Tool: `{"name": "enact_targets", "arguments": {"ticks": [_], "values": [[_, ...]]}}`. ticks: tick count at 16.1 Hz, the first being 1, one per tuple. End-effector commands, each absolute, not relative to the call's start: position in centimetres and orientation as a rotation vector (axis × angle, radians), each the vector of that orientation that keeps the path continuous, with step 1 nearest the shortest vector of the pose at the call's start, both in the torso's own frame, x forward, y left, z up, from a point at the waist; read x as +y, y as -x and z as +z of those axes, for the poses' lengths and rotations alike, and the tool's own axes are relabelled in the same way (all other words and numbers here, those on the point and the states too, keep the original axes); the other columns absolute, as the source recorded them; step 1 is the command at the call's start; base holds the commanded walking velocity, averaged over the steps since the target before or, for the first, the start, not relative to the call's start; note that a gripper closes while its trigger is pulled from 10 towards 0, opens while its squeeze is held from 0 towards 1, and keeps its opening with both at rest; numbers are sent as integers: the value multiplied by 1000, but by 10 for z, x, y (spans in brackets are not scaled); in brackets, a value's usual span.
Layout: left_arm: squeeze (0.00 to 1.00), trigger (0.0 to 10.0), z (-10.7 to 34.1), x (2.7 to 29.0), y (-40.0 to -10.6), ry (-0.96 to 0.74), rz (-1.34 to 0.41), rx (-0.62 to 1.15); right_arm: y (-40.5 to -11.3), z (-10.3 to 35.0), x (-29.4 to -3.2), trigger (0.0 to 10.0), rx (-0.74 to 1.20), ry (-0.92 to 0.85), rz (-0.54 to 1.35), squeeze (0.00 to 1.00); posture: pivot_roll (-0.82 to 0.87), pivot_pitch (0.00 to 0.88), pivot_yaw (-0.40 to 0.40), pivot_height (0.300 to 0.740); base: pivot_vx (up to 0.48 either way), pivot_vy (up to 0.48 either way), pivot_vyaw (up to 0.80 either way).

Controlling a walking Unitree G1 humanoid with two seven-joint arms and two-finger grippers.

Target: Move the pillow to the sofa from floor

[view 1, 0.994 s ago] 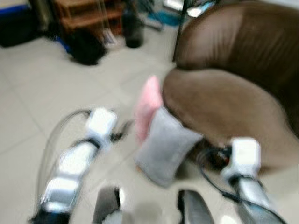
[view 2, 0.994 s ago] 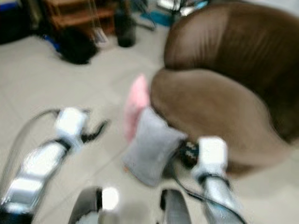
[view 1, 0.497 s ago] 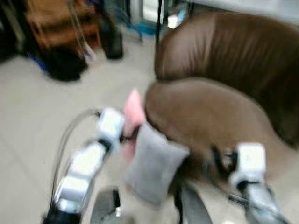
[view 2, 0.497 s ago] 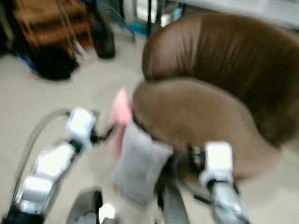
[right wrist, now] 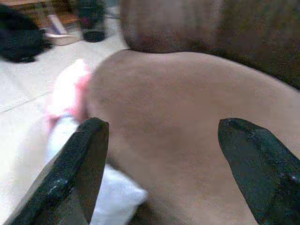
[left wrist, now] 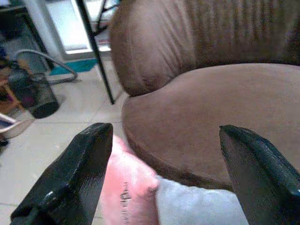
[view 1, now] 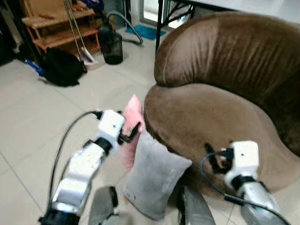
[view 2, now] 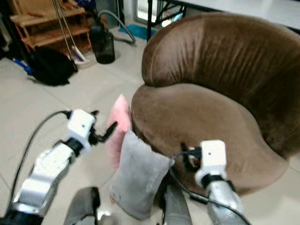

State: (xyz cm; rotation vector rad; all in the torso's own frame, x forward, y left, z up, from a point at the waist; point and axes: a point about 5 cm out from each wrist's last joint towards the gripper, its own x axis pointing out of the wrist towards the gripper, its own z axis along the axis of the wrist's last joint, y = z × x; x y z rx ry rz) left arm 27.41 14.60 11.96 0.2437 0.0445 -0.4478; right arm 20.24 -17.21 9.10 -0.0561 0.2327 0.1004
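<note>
2 pillows (view 1: 152, 176) by 1 sofa (view 1: 220, 108)

Two pillows lean on end against the front of the sofa (view 1: 220, 117), the nearer pillow (view 1: 152, 176) before the farther pillow (view 1: 132, 126), both on the tiled floor (view 1: 33, 122). Behind and to the left, well apart, a bag (view 1: 63, 68) lies before a shelf (view 1: 58, 28), with a bin (view 1: 112, 44) to its right.

Sofa seat (view 1: 211, 117) bare (wide landing room); pink pillow (view 1: 132, 126), grey pillow (view 1: 152, 176) crowd front.
</note>
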Motion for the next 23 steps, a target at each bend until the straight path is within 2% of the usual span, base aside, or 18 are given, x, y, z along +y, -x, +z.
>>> {"name": "enact_targets", "arguments": {"ticks": [1,7,8,9,12,14,17,20,21,23], "values": [[0,10000,119,150,-273,-246,-434,44,-203,88,-170,10000,240,26,116,0,-13,23,-17,505,0,0,0],[0,10000,116,155,-270,-258,-470,65,-220,75,-164,10000,266,1,155,0,3,58,-6,460,0,0,0],[0,10000,115,158,-267,-255,-487,65,-227,68,-158,10000,296,-7,174,318,6,68,-5,460,0,0,0],[0,10000,115,159,-265,-261,-509,63,-233,64,-156,10000,314,-10,163,1000,11,79,-7,460,0,0,0],[0,10000,112,165,-256,-290,-593,51,-262,42,-144,10000,404,-163,110,1000,34,124,-15,460,0,0,0],[0,10000,111,164,-253,-291,-611,54,-266,38,-140,10000,425,-201,120,1000,35,137,-18,460,0,0,0],[0,10000,116,155,-243,-260,-687,23,-277,22,-140,10000,477,-343,37,1000,75,181,-15,460,0,0,0],[0,10000,131,154,-244,-222,-740,-1,-287,29,-137,10000,417,-423,14,1000,95,217,33,460,0,0,0],[0,10000,139,153,-247,-209,-777,-16,-298,37,-139,10000,363,-484,-8,1000,116,249,54,460,0,0,0],[0,10000,147,154,-251,-206,-810,-17,-306,49,-141,10000,282,-587,-14,1000,124,258,64,460,0,0,0]]}}
